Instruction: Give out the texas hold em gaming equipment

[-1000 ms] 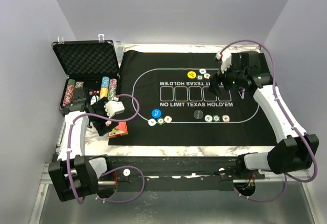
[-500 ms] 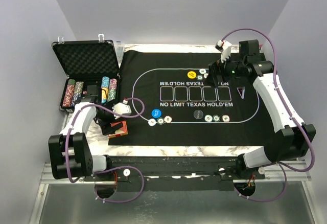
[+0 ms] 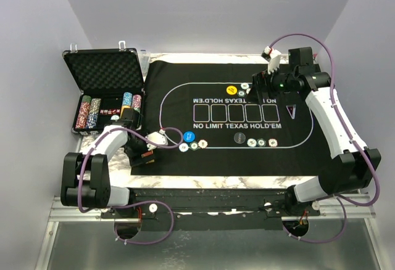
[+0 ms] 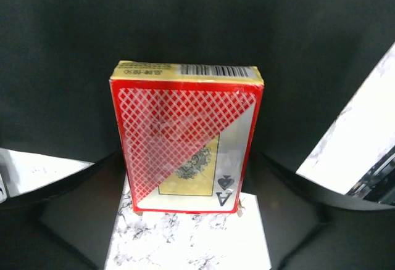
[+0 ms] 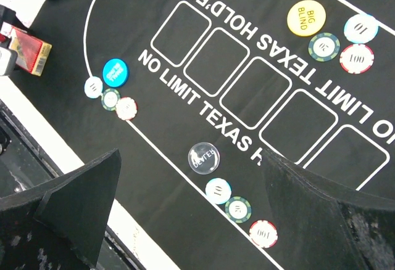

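Hazard: we judge that the card box can slip or twist if the left end effector closes off-centre. The box's wrap looks glossy. The box lies flat across the edge of the mat, with its far end on the felt and its near end over the marble tabletop, so its seat may be uneven. A skewed box could slide farther off the mat.

Left end effector: the jaws stand apart, one on each side of the box's near end. We cannot confirm contact with its sides, and nothing is clamped.

Right end effector: the jaws stand wide apart and hold nothing. It hangs above the mat's far-right part, apart from the chips and the blue disc set on the felt.
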You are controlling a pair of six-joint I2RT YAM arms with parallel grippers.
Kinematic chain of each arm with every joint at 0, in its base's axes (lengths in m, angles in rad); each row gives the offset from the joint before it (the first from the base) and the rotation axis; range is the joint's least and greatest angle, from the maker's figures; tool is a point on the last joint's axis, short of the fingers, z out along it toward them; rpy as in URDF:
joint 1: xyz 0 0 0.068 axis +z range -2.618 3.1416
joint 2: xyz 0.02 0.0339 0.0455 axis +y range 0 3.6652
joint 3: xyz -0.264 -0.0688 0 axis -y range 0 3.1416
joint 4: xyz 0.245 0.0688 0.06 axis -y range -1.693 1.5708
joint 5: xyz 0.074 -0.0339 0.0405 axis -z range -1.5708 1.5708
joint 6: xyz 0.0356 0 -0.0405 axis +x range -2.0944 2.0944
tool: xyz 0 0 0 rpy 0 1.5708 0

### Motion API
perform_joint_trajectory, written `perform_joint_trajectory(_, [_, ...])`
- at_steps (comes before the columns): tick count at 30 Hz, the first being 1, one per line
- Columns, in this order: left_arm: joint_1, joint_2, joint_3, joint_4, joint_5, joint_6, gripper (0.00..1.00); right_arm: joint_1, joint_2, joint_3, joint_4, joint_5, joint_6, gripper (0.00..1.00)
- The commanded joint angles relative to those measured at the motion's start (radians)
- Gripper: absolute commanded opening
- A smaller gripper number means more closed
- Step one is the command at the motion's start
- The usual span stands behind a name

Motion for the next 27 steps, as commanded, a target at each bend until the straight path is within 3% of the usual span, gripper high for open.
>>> perform_joint_trajectory(1, [-0.036, 0.008, -0.017, 0.03, -0.038, -0.089, 0.67, 0.002, -0.023, -0.024, 0.004, -0.013, 0.057, 0.98])
perform_joint_trajectory(6, [-0.056, -0.05, 0.051, -0.047, 0.021, -0.184, 0.39, 0.003, -0.076, -0.095, 0.09, -0.025, 0.162, 0.98])
perform_joint_trajectory(8, [-0.078, -0.059, 0.104, -0.103, 0.047, -0.279, 0.27, 0.002, -0.091, -0.133, 0.146, -0.039, 0.258, 0.97])
perform_joint_trajectory(13, [-0.135, -0.047, 0.275, -0.179, 0.094, -0.573, 0.09, 0.016, -0.084, -0.209, 0.25, -0.169, 0.502, 0.89])
perform_joint_trajectory(17, [-0.173, -0.025, 0.379, -0.19, 0.116, -0.811, 0.08, 0.102, -0.079, -0.255, 0.423, -0.173, 0.696, 0.88])
perform_joint_trajectory(27, [-0.295, 0.024, 0.524, -0.196, 0.157, -1.19, 0.07, 0.343, 0.109, -0.198, 0.607, -0.2, 0.921, 0.88])
